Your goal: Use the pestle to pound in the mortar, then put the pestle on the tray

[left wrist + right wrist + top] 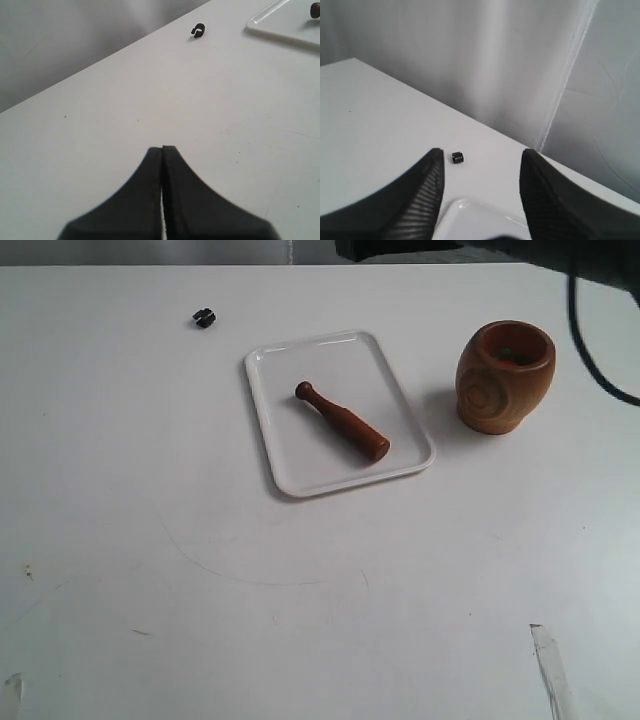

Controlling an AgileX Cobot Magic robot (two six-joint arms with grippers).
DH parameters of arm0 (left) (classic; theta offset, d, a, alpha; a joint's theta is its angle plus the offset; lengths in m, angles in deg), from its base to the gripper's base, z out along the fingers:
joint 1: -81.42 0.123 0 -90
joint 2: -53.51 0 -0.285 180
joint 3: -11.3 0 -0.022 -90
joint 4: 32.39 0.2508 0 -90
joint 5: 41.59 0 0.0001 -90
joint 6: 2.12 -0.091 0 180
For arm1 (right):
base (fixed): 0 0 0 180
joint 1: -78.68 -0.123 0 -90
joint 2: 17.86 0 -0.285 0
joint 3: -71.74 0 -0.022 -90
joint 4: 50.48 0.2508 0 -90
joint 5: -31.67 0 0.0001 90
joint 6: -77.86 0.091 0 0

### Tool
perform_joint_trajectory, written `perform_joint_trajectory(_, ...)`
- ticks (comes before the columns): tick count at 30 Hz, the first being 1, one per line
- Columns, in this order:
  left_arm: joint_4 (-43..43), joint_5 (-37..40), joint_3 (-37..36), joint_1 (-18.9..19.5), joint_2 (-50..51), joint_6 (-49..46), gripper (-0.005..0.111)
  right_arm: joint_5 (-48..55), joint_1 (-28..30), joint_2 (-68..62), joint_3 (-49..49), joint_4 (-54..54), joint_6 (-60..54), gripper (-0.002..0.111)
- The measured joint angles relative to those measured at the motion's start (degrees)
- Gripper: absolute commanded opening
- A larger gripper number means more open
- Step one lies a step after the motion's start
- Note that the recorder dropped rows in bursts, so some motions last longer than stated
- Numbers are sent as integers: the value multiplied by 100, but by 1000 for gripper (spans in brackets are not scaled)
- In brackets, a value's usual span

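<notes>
The pestle point(342, 421) lies diagonally inside the tray point(290, 455). The mortar point(505, 377) stands upright on the table point(300, 590), right of the tray and apart from it. A black clip point(204, 317) lies nearby. Left gripper point(162, 150): fingers together, empty. Right gripper point(482, 155): fingers apart, empty.

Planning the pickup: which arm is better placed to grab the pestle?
Probably right: the right gripper is open high above the table, facing the tray holding the pestle; the left gripper is shut, farther off.
</notes>
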Motion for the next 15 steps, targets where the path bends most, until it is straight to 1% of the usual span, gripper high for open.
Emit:
perform_joint_trajectory(4, 0, 0, 0, 0, 0, 0, 0, -618, 0, 781, -791, 0, 138, 44)
perform_joint_trajectory(10, 0, 0, 0, 0, 0, 0, 0, -1692, -180, 2029, -2031, 0, 260, 44)
perform_joint_trajectory(15, 0, 0, 0, 0, 0, 0, 0, -2295, -283, 3013, -2828, -199, 409, 44)
